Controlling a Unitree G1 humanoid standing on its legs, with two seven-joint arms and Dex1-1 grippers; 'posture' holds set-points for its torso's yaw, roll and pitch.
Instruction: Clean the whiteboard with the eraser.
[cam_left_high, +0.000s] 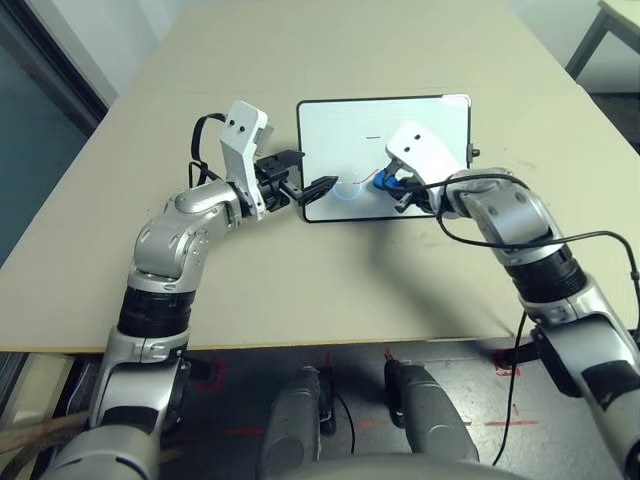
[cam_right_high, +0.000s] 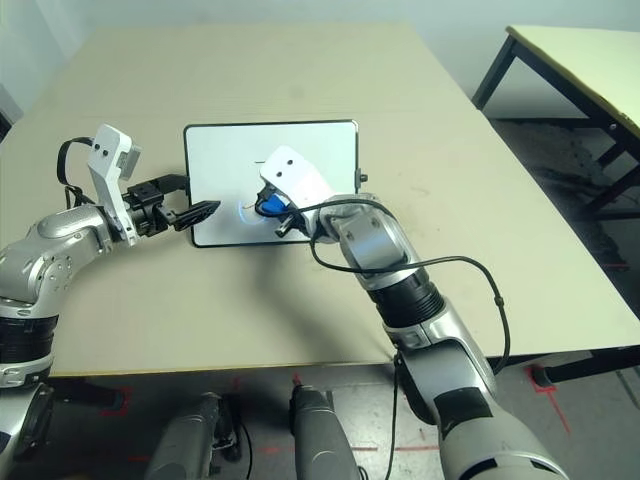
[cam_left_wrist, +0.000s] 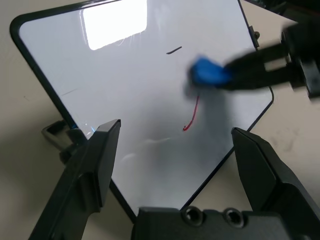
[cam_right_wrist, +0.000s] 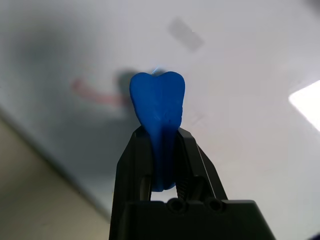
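Observation:
The whiteboard (cam_left_high: 420, 118) lies flat on the tan table, black-framed, with a red stroke (cam_left_wrist: 191, 115) and a short black dash (cam_left_wrist: 174, 50) on its face. My right gripper (cam_right_wrist: 159, 135) is shut on the blue eraser (cam_right_wrist: 157, 107), whose tip points down at the board close to the red stroke. From the head, the eraser (cam_left_high: 388, 181) sits over the board's near middle, under my right wrist. My left gripper (cam_left_high: 312, 172) stands open at the board's near left corner, its fingers (cam_left_wrist: 95, 160) spread wide on either side of that corner, holding nothing.
The table (cam_left_high: 300, 270) extends well beyond the board on all sides. A small black knob (cam_left_high: 474, 152) sticks out of the board's right edge. A black cable (cam_left_high: 560, 240) loops off my right forearm. Another table (cam_right_high: 580, 60) stands off to the far right.

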